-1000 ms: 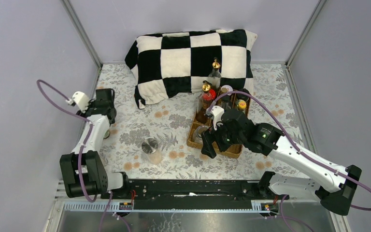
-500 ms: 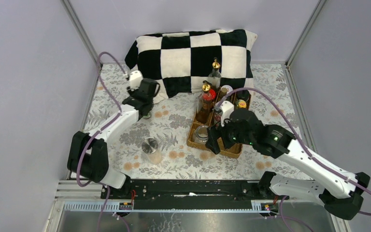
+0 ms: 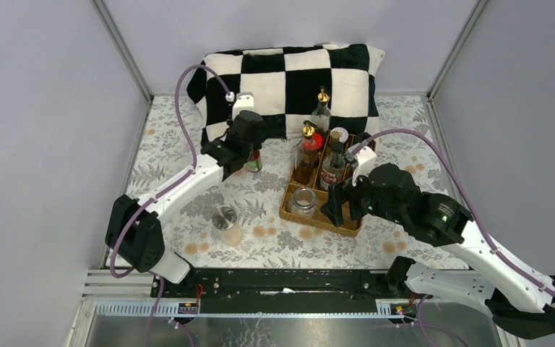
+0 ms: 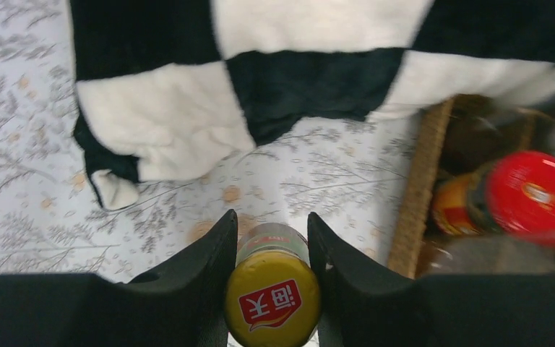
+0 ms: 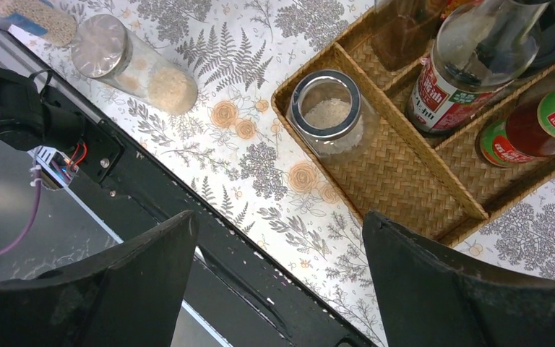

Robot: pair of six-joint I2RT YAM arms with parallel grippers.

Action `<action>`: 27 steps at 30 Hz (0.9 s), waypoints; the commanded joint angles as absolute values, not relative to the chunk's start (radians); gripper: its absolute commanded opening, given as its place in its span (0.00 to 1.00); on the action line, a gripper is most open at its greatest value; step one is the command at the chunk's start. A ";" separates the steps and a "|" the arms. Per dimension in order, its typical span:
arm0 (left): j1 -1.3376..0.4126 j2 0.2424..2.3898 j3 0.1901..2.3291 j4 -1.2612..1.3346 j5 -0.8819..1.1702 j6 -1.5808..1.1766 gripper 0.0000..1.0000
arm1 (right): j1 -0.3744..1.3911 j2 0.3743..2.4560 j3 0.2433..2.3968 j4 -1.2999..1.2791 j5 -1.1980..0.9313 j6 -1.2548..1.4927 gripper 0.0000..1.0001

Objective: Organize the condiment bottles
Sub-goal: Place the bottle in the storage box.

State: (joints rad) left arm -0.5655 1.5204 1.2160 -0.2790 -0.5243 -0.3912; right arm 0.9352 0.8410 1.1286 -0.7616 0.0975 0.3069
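Standing in wicker tray (image 5: pixel 397 173): clear jar (image 5: pixel 327 116), tall bottle (image 5: pixel 444 90).

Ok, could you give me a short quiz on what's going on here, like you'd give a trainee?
1. True or false: the left tool is shut on the yellow-capped bottle.
2. The right tool is: A) gripping a jar, B) open and empty by the wicker tray, C) out of sight.
3. How many jars stand in the tray's nearest compartment?
Key: 1 true; 2 B; 3 one, the clear jar.
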 commanded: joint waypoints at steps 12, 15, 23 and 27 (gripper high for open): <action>-0.810 1.498 1.457 -0.206 -0.417 -0.281 0.16 | 0.938 0.802 1.161 -0.800 0.158 0.314 0.91; -0.897 1.513 1.512 -0.223 -0.437 -0.253 0.16 | 0.937 0.788 1.181 -0.821 0.198 0.315 0.91; -1.015 1.569 1.647 -0.252 -0.503 -0.204 0.17 | 0.937 0.736 1.213 -0.860 0.281 0.328 0.91; -1.040 1.592 1.676 -0.252 -0.422 -0.222 0.17 | 0.936 0.717 1.218 -0.882 0.296 0.333 0.91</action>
State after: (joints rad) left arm -1.0325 1.5806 1.6104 -0.3344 -0.4442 -0.2466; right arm 0.9352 0.7288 1.1812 -0.8520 0.2470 0.3191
